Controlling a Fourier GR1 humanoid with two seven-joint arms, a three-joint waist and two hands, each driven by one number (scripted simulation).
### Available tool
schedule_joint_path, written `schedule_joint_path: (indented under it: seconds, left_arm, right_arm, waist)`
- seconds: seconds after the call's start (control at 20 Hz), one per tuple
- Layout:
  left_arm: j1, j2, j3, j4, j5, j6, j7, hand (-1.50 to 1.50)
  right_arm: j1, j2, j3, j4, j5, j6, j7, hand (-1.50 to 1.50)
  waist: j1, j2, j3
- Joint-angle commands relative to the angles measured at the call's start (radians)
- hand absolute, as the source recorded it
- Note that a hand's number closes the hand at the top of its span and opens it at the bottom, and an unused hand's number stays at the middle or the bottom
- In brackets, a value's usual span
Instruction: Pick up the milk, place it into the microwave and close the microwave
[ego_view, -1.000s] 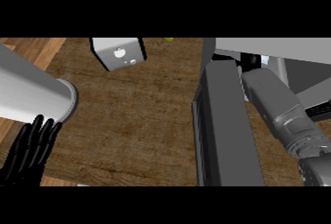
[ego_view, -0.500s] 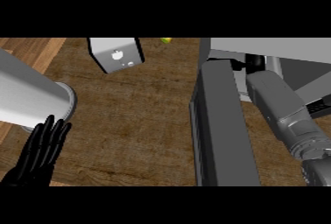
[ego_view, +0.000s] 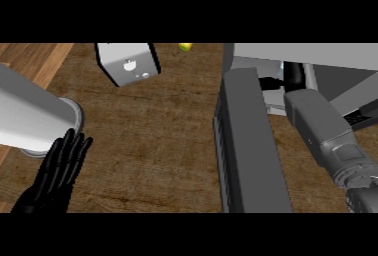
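So the dark grey microwave door (ego_view: 247, 150) swung open is the biggest thing here. Right of it, the grey right forearm (ego_view: 325, 135) reaches up into the white microwave cavity (ego_view: 295, 57), and its black right hand (ego_view: 284, 80) is mostly hidden in there (can't tell its grip, and the milk isn't visible). Well left of the door, the black left hand (ego_view: 59, 172) rests flat, fingers straight, holding nothing. Up-left of the door sits a white boxy appliance (ego_view: 128, 62), with a small yellow-green object (ego_view: 186, 47) nearer the door.

A single head view is given, aimed steeply down and set close over the desk (ego_view: 162, 130). Only the right forearm is seen, entering from the lower right. The microwave door (ego_view: 247, 145) is cropped below.
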Motion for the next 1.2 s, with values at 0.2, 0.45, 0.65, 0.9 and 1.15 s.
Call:
schedule_joint_path:
  seconds: [0.2, 0.45, 0.65, 0.9, 1.15]
  left_arm:
    - [-0.032, -0.004, -0.06, 0.009, -0.036, 0.038, 0.029, -1.5]
    - [-0.031, -0.004, -0.061, 0.066, -0.023, 0.022, 0.022, -1.5]
    - [-0.053, 0.005, -0.086, 0.095, -0.03, 0.008, 0.043, -1.5]
    - [-0.114, 0.029, -0.125, 0.162, -0.046, -0.042, 0.044, -1.5]
    - [-0.154, 0.056, -0.164, 0.264, -0.085, -0.099, -0.005, 1.5]
  right_arm:
    - [0.041, 0.014, -0.025, -0.005, -0.024, 0.064, -0.035, -1.5]
    - [0.09, 0.013, -0.039, -0.012, -0.04, 0.184, -0.08, -1.5]
    - [0.172, 0.057, -0.043, -0.017, -0.046, 0.237, -0.17, -1.5]
    - [0.2, 0.084, -0.061, -0.034, -0.069, 0.29, -0.195, -1.5]
    - [0.31, 0.072, -0.044, -0.055, -0.059, 0.348, -0.273, -1.5]
  waist:
    - [-0.023, -0.012, -0.001]
    - [-0.052, -0.026, -0.002]
    - [-0.068, -0.032, -0.003]
    - [-0.089, -0.042, -0.004]
    - [-0.12, -0.055, -0.005]
